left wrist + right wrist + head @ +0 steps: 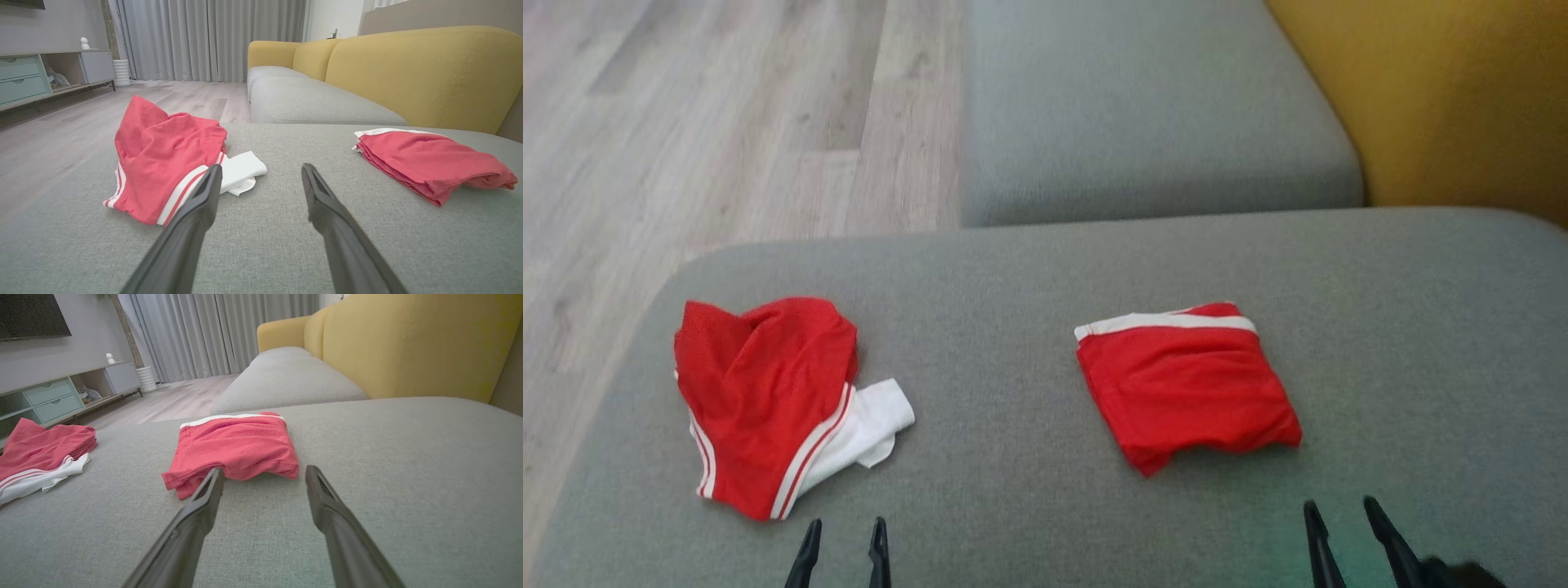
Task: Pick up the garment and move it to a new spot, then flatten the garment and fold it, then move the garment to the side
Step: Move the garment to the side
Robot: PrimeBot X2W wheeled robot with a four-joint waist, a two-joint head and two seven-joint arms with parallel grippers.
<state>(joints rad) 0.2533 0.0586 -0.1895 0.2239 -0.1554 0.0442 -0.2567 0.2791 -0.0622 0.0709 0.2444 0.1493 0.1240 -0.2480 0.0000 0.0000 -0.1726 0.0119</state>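
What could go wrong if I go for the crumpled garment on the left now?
The crumpled garment lies near the left edge of the grey cushion; a shallow pinch might drag it off onto the floor. The folded garment sits mid-cushion, so flattening there could knock its fold apart.

The right gripper [261, 473] has its two dark fingers spread wide, with nothing between them. Near the tips, at 12 o'clock, a folded red garment [233, 447] lies on the gray cushion [408, 477]. A rumpled red and white garment [41, 457] lies well apart at 10 o'clock. A yellow sofa back [408, 343] stands at 1 o'clock.
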